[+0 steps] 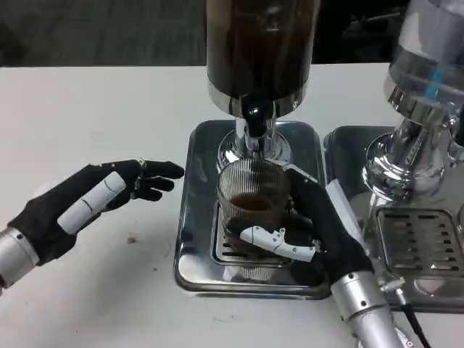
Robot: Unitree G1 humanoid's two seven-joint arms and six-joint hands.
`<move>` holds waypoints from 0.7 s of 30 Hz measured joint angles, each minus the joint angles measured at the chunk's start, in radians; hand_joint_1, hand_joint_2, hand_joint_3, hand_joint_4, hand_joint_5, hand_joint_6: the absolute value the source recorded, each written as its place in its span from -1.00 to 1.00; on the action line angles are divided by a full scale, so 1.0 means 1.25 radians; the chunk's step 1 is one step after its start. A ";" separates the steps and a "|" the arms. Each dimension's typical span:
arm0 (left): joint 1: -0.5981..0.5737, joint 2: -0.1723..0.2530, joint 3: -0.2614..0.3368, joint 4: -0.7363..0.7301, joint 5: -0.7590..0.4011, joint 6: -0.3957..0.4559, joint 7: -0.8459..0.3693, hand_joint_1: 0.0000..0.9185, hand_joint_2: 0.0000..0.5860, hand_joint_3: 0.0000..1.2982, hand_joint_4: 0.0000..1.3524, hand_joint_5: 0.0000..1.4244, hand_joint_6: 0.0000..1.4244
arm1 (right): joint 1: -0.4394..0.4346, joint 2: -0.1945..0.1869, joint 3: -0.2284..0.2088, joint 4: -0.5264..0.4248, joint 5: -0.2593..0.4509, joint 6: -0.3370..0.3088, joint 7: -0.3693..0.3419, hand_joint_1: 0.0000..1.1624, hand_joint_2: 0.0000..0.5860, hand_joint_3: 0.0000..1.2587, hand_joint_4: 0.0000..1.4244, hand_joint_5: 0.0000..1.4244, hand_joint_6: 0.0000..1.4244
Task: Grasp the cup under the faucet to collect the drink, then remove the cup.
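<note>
Wrapping around a ribbed clear glass cup, the right hand shows in the head view with one finger crossing the cup's front low down and the rest of the hand against its right side, a grip that seems meant to steady the cup while it fills. The cup stands upright on the slotted grate of the steel drip tray, directly below the faucet of the dark drink dispenser, so anything poured falls straight into it. Brown drink lies in the cup, filling it only partway, and the dispenser's tank above looks nearly full of the same dark liquid. Judging by this, collecting is under way and lifting the cup out is not yet done. Over the white table to the left of the tray, the left hand hovers holding nothing, its fingers loosely extended toward the tray, apparently waiting. A second dispenser with a clear tank stands on its own tray at right.
</note>
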 measured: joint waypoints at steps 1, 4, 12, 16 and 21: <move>0.000 0.000 0.000 0.000 0.000 0.000 0.000 -1.00 -0.52 -0.43 -0.67 -0.68 -0.66 | 0.004 0.001 0.000 0.000 -0.006 -0.004 -0.012 0.37 -0.40 -0.33 -0.39 -0.23 -0.03; 0.000 0.000 0.000 0.000 0.000 0.000 0.000 -1.00 -0.51 -0.43 -0.67 -0.68 -0.66 | 0.008 0.004 0.000 0.000 -0.016 -0.011 -0.033 0.37 -0.39 -0.25 -0.30 -0.12 0.13; 0.000 0.001 0.000 0.000 0.000 0.000 0.000 -1.00 -0.50 -0.43 -0.67 -0.68 -0.65 | 0.013 0.006 -0.001 0.006 -0.037 -0.026 -0.094 0.42 -0.34 -0.05 -0.09 0.12 0.44; 0.000 0.001 0.000 0.000 0.000 0.000 0.000 -1.00 -0.50 -0.43 -0.67 -0.68 -0.65 | 0.019 0.007 -0.002 0.006 -0.047 -0.031 -0.112 0.42 -0.35 -0.01 -0.05 0.18 0.50; 0.000 0.001 -0.001 0.001 0.000 0.000 0.000 -1.00 -0.50 -0.43 -0.67 -0.68 -0.65 | 0.028 0.006 -0.002 0.003 -0.055 -0.035 -0.134 0.45 -0.36 0.06 0.02 0.25 0.59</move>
